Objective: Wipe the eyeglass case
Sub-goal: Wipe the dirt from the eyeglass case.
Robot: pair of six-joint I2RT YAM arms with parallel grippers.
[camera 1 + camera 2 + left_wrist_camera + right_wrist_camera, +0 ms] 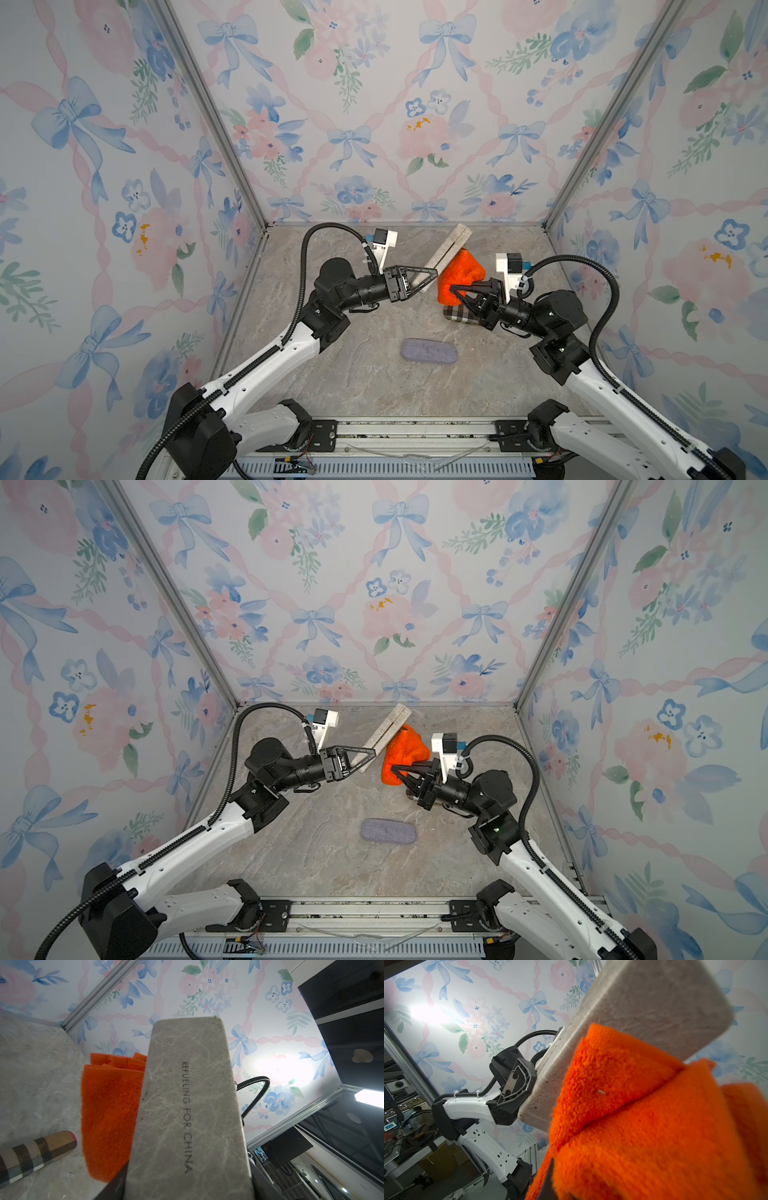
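Orange fuzzy cloth (461,274) was bunched up in the right gripper (453,289), jaws pinched all the way down on it, and the cloth sat pressed against one long side of the eyeglass case (449,249). The case was a grey marbled one with "REFUELING FOR CHINA" printed on it in the left wrist view (187,1105). It was closed and up off the table (332,374), slanting toward the back wall. The left gripper (430,279) had its jaws fairly wide, clamped on the case's lower end. Down on the table, a plaid case (459,314) lay right under the right gripper, and a grey-blue fabric pouch (429,351) lay flat nearer the front, well apart from both grippers.
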